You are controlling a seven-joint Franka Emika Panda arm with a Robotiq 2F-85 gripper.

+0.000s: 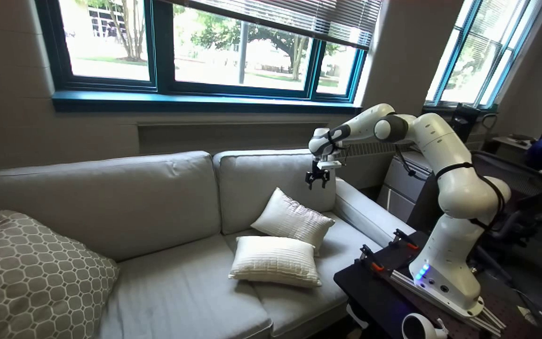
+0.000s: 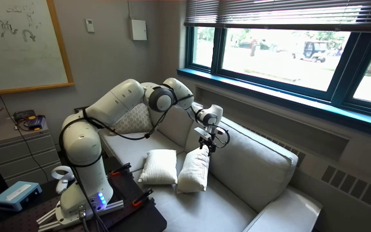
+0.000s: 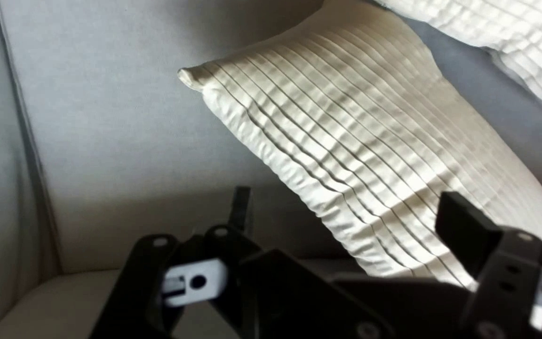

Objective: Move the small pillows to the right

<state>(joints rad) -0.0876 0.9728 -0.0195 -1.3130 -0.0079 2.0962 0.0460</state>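
Note:
Two small off-white pillows with pleated fabric sit on the grey sofa. The back pillow [image 1: 292,221] [image 2: 193,170] leans tilted close to the backrest. The front pillow [image 1: 274,261] [image 2: 160,166] lies beside it, nearer the seat's front edge. My gripper [image 1: 317,185] [image 2: 206,151] is in the air near the backrest, above the back pillow's far side. In the wrist view my gripper [image 3: 346,200] has its fingers wide apart with nothing between them. The back pillow [image 3: 337,122] shows below the fingers, and a part of the front pillow [image 3: 525,37] shows at the top right corner.
The sofa backrest [image 1: 271,176] stands right behind my gripper. The sofa armrest [image 1: 367,212] [image 2: 288,209] bounds the seat at one end. A larger grey patterned pillow [image 1: 35,278] [image 2: 135,120] lies at the far end. The black table [image 1: 360,282] with clamps carries my base.

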